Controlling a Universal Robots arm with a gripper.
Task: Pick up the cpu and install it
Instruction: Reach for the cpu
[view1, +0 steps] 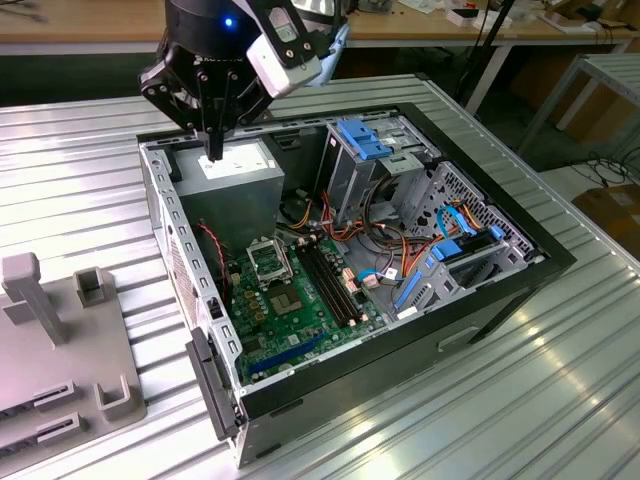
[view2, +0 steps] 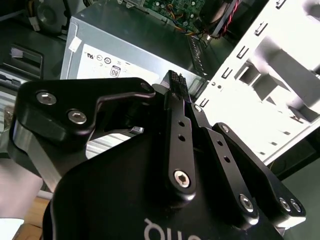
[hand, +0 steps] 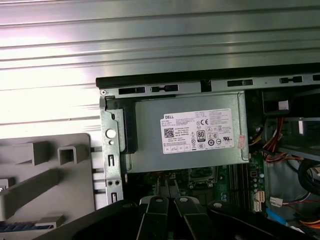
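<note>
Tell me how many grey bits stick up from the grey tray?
5: a tall post at the exterior view's left edge, a small hollow block right of it, a low block and two low slotted bars nearer the camera. The grey tray runs off-frame, so more may be hidden.

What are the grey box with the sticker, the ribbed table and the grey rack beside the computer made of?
The grey box looks like sheet metal: dull grey with a faint sheen. The table seems aluminium: bright ribs with glare. The rack is probably plastic: matte, even grey, no shine.
</note>
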